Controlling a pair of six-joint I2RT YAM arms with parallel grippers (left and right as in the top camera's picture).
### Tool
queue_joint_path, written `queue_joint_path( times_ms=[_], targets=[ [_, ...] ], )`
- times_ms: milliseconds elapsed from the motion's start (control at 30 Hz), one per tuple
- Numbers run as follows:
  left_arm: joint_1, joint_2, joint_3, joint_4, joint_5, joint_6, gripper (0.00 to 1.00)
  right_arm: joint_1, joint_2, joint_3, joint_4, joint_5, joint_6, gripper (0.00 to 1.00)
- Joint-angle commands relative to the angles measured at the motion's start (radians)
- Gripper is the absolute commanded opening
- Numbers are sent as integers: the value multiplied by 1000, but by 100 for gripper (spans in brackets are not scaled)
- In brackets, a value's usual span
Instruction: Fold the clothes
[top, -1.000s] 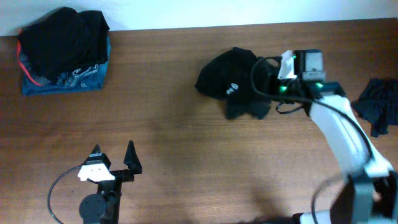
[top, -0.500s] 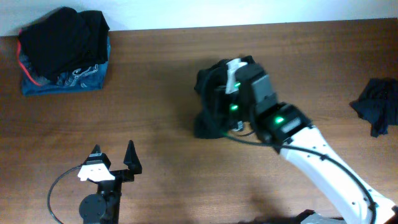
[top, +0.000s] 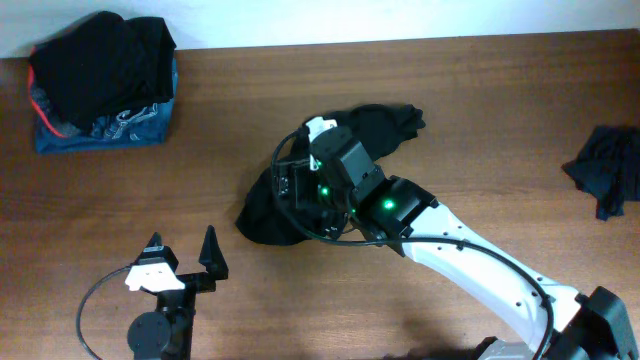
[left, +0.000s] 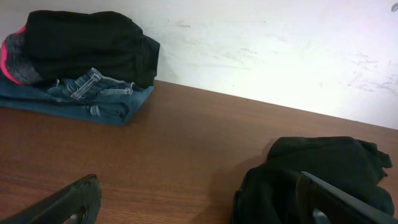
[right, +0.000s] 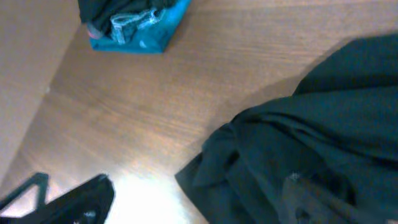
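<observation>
Fingers (left: 73, 200) of the left gripper (top: 181, 243) stand wide apart at 7 o'clock; the right gripper (right: 196, 202), also open, hangs over the crumpled shirt (top: 262, 218) near centre.

- The right arm (top: 450, 250) has swung from the right side of the desk (top: 300, 80) toward its middle.
- The black T-shirt (top: 262, 222) came left with it and now lies stretched out.
- The right fingers (right: 74, 199), closed before, now stand apart.

Folded clothing stack (top: 100, 75), dark garment (top: 608, 170)
</observation>
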Motion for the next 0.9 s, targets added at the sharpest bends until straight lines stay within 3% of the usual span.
queue_joint_path(
  times_ms=[0,100,233,400,700,867],
  targets=[
    [4,-5,-7,0,-3,10,99,-55,-46,31,-76,84,-77,95],
    [4,-5,-7,0,-3,10,99,-167,-74,35,-175,121,-69,100],
    [4,-5,-7,0,-3,10,99,-366,-66,34,-275,92,-24,99],
    [4,-5,-7,0,-3,10,99,-570,14,34,-214,-64,-33,99],
    [4,-5,-7,0,-3,10,99,-603,352,34,56,-349,0,99],
    [4,-5,-7,0,-3,10,99,-602,405,34,61,-349,21,99]
  ],
)
